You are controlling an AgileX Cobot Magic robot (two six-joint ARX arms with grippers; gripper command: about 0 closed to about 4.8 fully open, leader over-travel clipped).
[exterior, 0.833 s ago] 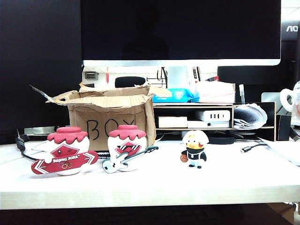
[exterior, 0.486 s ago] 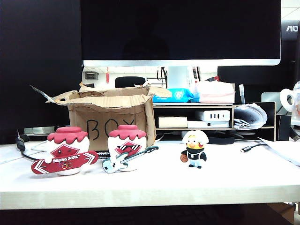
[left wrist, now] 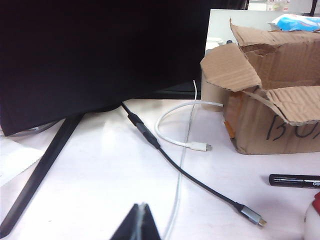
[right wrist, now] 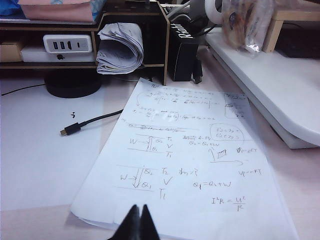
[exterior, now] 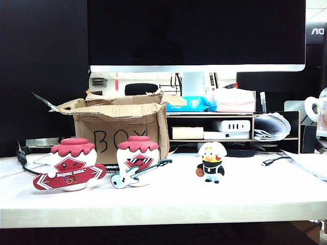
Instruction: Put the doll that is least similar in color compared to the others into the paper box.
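On the table the doll (exterior: 212,162) stands unmoved right of the paper box (exterior: 120,131), left gripper (left wrist: 140,221) and right gripper (right wrist: 138,221) both pressed together, parked back, task unstarted

Left gripper (left wrist: 139,220) low over white bench (left wrist: 100,175), fingertips pressed together. Paper box (left wrist: 270,100) on far side, ragged flaps splayed, black lettering on front. White cable (left wrist: 172,137) loops beside box; black cable (left wrist: 195,180) crosses bench, plug end near black marker (left wrist: 295,180). Dark monitor (left wrist: 100,50) behind.
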